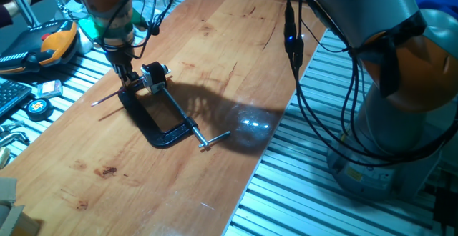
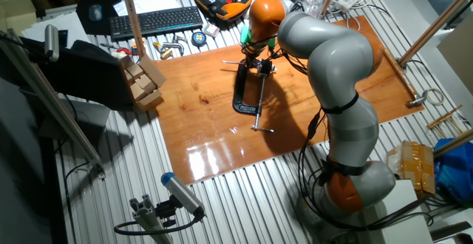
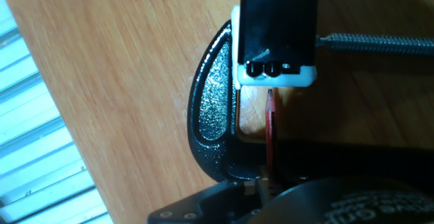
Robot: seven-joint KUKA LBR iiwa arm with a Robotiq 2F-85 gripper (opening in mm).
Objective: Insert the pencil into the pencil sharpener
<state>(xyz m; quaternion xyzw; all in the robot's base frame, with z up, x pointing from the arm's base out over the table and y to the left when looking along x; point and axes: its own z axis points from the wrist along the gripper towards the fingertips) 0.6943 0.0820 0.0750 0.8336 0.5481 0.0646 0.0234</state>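
Note:
The gripper (image 1: 126,74) is shut on the pencil (image 1: 106,99), a thin dark red stick that sticks out to the left over the wooden table. In the hand view the pencil (image 3: 270,130) runs from the gripper (image 3: 266,182) up toward the pencil sharpener (image 3: 278,35), a white and black block. Its tip is just short of the sharpener's lower edge. The sharpener (image 1: 153,74) sits at the top end of the black C-clamp (image 1: 153,125), right beside the gripper. In the other fixed view the gripper (image 2: 255,58), pencil (image 2: 230,63) and sharpener (image 2: 265,68) are small.
The clamp's silver screw rod (image 3: 380,44) runs to the right of the sharpener. Black cables (image 1: 292,43) hang over the table's right side. A keyboard (image 2: 155,21), an orange-black pendant (image 1: 50,44), a tape measure (image 1: 37,107) and wooden blocks (image 2: 142,81) lie off the board.

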